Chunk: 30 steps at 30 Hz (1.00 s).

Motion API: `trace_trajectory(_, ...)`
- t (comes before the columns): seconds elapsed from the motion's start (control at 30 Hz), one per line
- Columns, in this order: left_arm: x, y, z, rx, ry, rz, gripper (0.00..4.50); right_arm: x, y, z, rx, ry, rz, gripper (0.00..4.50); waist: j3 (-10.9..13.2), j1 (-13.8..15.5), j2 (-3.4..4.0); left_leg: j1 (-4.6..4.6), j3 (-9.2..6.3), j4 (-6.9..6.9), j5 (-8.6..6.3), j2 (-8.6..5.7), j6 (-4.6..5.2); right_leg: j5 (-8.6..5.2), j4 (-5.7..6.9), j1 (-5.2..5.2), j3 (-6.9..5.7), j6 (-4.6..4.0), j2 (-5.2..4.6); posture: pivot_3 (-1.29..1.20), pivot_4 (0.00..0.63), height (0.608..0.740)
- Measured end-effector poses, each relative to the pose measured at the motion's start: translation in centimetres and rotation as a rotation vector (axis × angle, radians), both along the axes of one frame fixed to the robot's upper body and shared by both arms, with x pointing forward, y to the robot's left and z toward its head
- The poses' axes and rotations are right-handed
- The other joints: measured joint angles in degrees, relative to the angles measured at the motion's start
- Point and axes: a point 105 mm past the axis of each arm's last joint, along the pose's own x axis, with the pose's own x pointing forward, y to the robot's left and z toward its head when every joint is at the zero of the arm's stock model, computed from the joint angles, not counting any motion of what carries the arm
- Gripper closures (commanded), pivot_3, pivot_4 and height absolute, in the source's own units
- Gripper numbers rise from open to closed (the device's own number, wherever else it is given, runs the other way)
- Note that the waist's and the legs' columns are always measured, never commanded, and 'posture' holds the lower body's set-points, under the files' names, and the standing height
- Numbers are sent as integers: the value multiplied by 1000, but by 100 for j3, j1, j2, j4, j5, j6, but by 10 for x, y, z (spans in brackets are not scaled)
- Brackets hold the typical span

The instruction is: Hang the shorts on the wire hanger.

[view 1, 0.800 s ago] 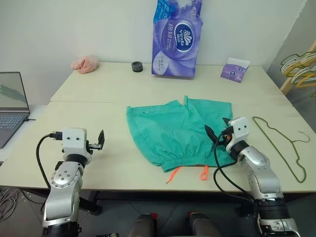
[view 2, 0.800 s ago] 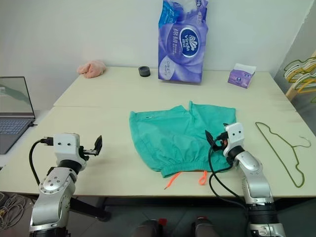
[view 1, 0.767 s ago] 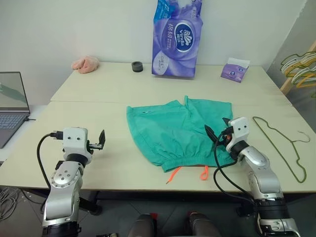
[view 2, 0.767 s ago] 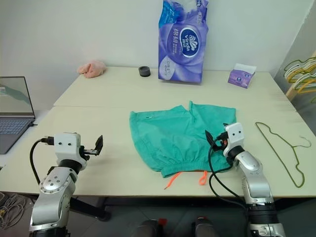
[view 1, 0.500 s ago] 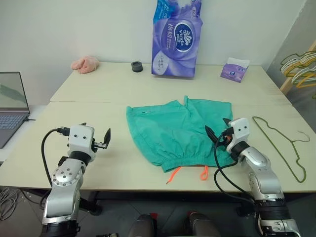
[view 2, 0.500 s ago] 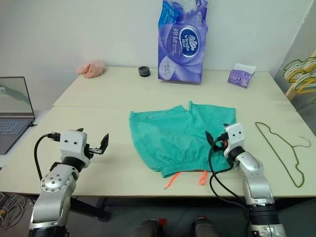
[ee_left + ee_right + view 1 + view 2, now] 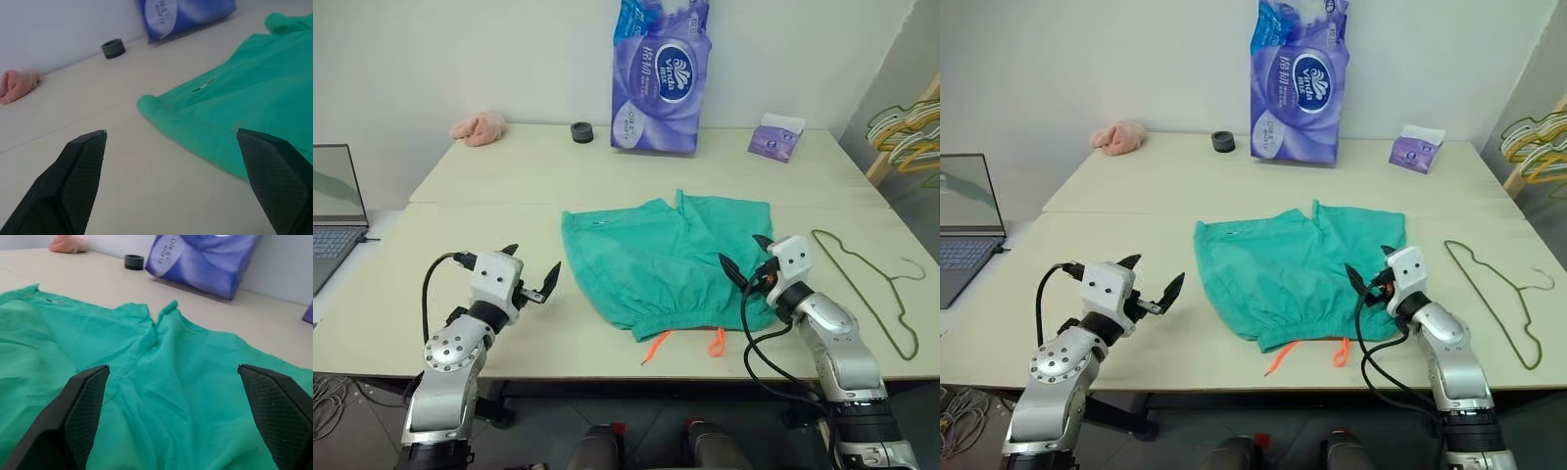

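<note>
The teal-green shorts [image 7: 656, 259] lie flat in the middle of the table, waistband toward the near edge, with the orange drawstring [image 7: 656, 347] trailing out in front. The dark wire hanger [image 7: 864, 290] lies flat on the table to their right, hook at the far right. My left gripper [image 7: 530, 265] is open and empty, a short way left of the shorts' left edge and pointing at them. My right gripper [image 7: 742, 256] is open over the right side of the shorts, holding nothing. In the right wrist view, green fabric [image 7: 161, 382] lies between and beyond the fingers.
At the back of the table stand a tall purple tissue pack [image 7: 654, 73], a small purple packet [image 7: 775, 137], a black ring [image 7: 581, 131] and a pink cloth [image 7: 478, 126]. A laptop [image 7: 333, 211] sits far left. Bunched yellow and light-green hangers [image 7: 906, 127] hang far right.
My left gripper has moved right across the table toward the shorts' left edge. The right gripper has stayed over the shorts, still open.
</note>
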Motion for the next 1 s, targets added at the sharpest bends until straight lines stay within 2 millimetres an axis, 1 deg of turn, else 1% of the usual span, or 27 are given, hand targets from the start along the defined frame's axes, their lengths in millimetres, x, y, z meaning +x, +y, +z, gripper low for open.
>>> trace_trajectory(0.1,-3,-5,0,-9,17,-73,36,-9,10,5,-39,-19,85,0,1,-40,2,0,-2,-1,0,2,0,-2,0,0,-3,-2,2,-22,97,740)
trace_trajectory(0.2,-4,-6,-1,7,31,-120,36,-21,20,8,-89,-31,183,0,3,-62,4,0,-2,-2,0,3,1,-4,-1,0,-3,-3,4,-37,99,740)
trace_trajectory(0.27,-3,-7,-1,4,40,-154,36,-32,28,10,-120,-33,270,0,5,-72,7,0,-2,-1,0,4,1,-6,-2,0,-4,1,4,-46,99,740)
trace_trajectory(0.33,-5,-8,0,17,56,-202,36,-47,38,11,-163,-23,391,0,6,-84,8,0,-3,-1,-1,5,1,-9,-3,0,-4,3,5,-55,101,740)
trace_trajectory(0.43,-12,-8,-1,48,118,-306,36,-72,51,5,-279,13,592,0,9,-134,8,0,-5,-3,-1,8,1,-21,-5,0,-8,18,5,-60,101,740)
trace_trajectory(0.53,-25,-5,-7,35,254,-412,36,-90,64,-7,-338,61,747,0,15,-217,12,1,-6,-8,-2,14,2,-28,-4,-1,-12,14,8,-68,105,740)
trace_trajectory(0.6,-37,-5,-6,3,356,-504,36,-93,76,-8,-340,61,808,0,39,-248,5,0,-12,-10,-2,20,1,-29,-1,-3,-10,11,13,-67,106,740)
trace_trajectory(0.67,-46,-7,3,-6,403,-577,36,-91,88,-5,-340,47,847,0,52,-271,10,0,-16,-10,-2,22,1,-30,0,-4,-11,10,15,-66,108,740)
trace_trajectory(0.73,-50,-4,13,14,424,-617,36,-85,97,-4,-349,38,864,0,59,-280,17,1,-17,-10,-3,22,0,-30,-1,-3,-12,9,15,-64,110,740)
trace_trajectory(0.83,-55,1,23,25,446,-656,36,-81,108,-14,-371,62,891,0,68,-272,25,-1,-15,-10,-4,19,-2,-31,-5,-3,-11,9,13,-62,110,740)
trace_trajectory(0.93,-58,0,29,26,451,-698,36,-83,118,-27,-401,82,925,0,83,-249,22,-1,-13,-7,-4,17,-2,-30,-5,-3,-9,8,9,-61,110,740)
trace_trajectory(1.0,-57,0,34,39,435,-705,36,-83,127,-36,-424,86,946,0,86,-251,22,0,-15,-7,-4,18,-2,-30,-3,-3,-10,8,10,-56,109,740)
